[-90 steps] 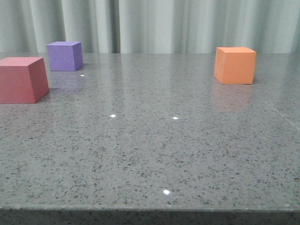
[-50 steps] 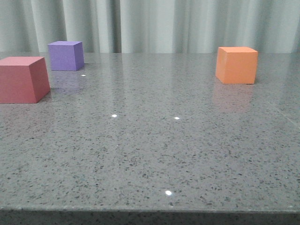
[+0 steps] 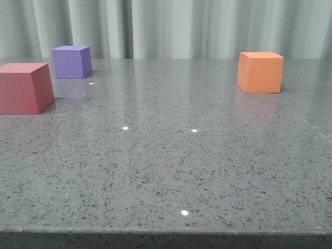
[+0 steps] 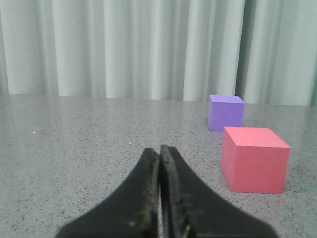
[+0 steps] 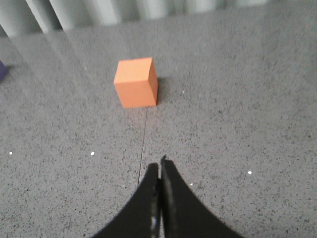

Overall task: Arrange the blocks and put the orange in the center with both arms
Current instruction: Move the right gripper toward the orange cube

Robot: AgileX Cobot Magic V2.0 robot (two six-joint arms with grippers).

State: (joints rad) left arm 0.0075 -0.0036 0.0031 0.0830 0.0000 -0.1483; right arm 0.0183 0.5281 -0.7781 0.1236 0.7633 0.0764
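Note:
The pinkish-red cube (image 3: 23,88) sits at the table's left, and the purple cube (image 3: 71,61) stands behind it. The orange cube (image 3: 260,72) sits alone at the back right. No gripper shows in the front view. In the left wrist view my left gripper (image 4: 160,150) is shut and empty, low over the table, with the pinkish-red cube (image 4: 254,158) and purple cube (image 4: 226,112) ahead of it to one side. In the right wrist view my right gripper (image 5: 160,163) is shut and empty, some way short of the orange cube (image 5: 136,82).
The grey speckled table (image 3: 166,171) ends at a front edge near the bottom of the front view. A pale pleated curtain (image 3: 197,26) hangs behind it. A thin seam (image 5: 144,139) runs across the tabletop from the orange cube toward the right gripper.
The cubes stay where they are. The front view only shifts by a few pixels between frames.

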